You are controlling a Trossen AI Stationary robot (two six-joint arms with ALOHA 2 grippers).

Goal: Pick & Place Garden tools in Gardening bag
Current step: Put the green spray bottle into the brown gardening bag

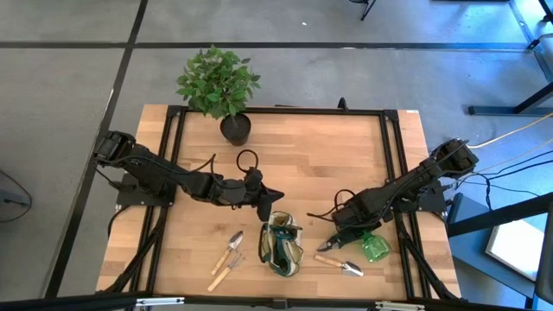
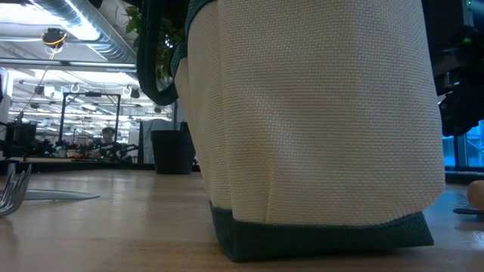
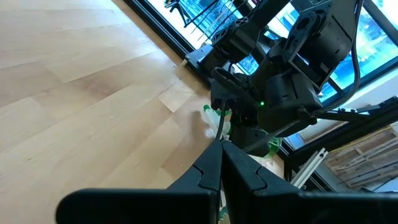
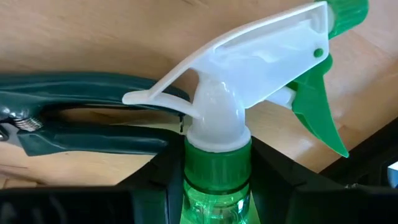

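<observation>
Gripping the spray bottle (image 4: 217, 180) by its neck, the right hand (image 4: 217, 186) is beside dark-handled pruners (image 4: 81, 118); left hand (image 3: 221, 168) closed.

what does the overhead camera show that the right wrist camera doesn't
Only the high view shows the gardening bag, the potted plant, the wooden-handled tools, a trowel and the left gripper, shut above the bag. Only the right wrist view shows the spray bottle's green trigger and the right gripper closed on its neck. Both show the spray bottle and dark-handled pruners.
</observation>
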